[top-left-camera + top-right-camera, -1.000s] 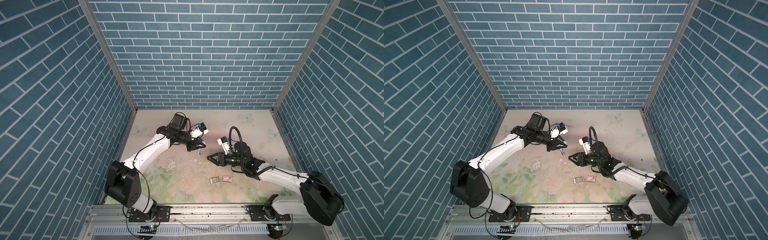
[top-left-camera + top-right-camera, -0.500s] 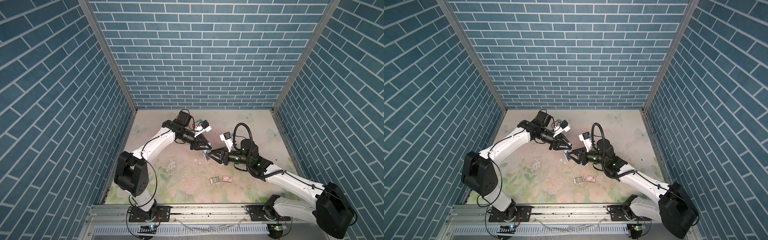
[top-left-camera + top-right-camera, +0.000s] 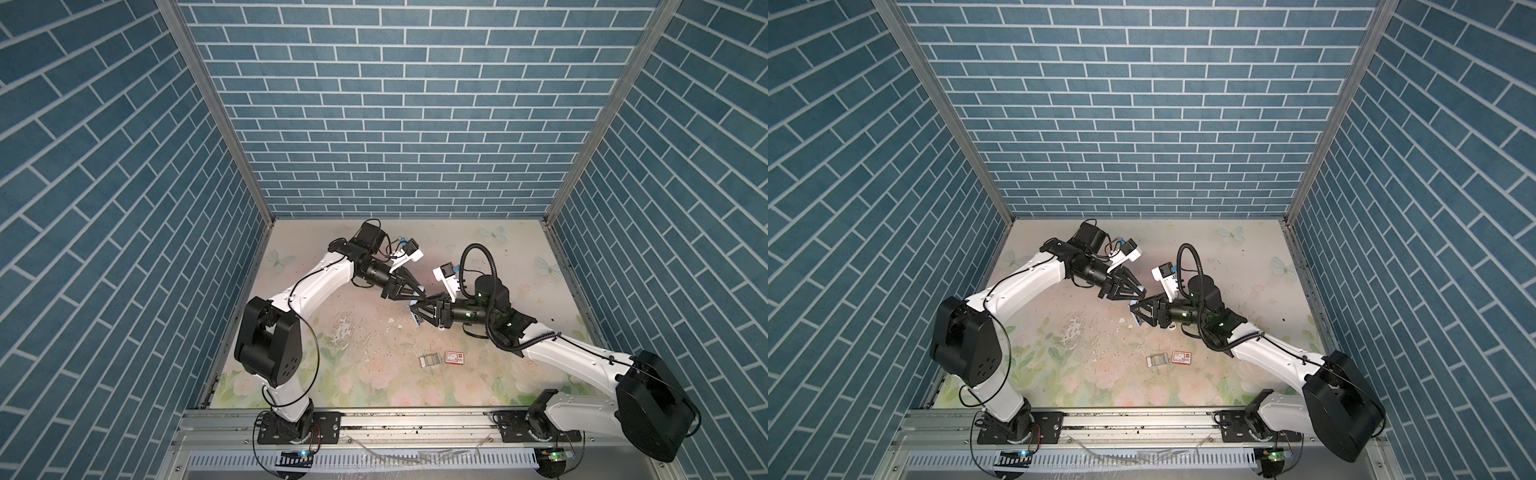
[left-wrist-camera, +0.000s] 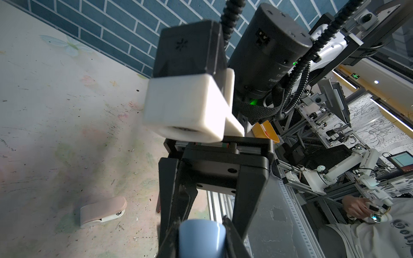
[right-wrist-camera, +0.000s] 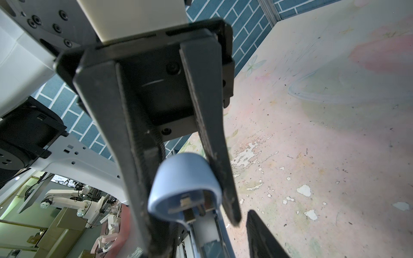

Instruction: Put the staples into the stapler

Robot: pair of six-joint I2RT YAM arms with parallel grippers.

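Note:
A blue stapler (image 3: 415, 309) (image 3: 1135, 313) hangs above the middle of the table. My left gripper (image 3: 418, 297) (image 4: 202, 232) is shut on its rounded blue end (image 4: 201, 242) (image 5: 185, 178). My right gripper (image 3: 419, 312) (image 5: 212, 245) faces it, open, with its fingers (image 5: 263, 236) on either side of the stapler's body and a gap showing. The stapler's inner channel shows in the right wrist view. The staples lie in a small grey tray (image 3: 430, 360) (image 3: 1156, 360) on the table, beside their red-and-white box (image 3: 454, 357) (image 3: 1181, 357).
A pink stapler (image 4: 102, 211) lies on the table below the grippers, with loose staples (image 4: 119, 226) scattered near it. Blue brick walls (image 3: 395, 124) close in three sides. A metal rail (image 3: 415, 424) runs along the front edge.
The left arm has swung toward the middle. The left gripper carried the blue stapler rightward and upward, and the right gripper came up to it, so its fingers now straddle the stapler.

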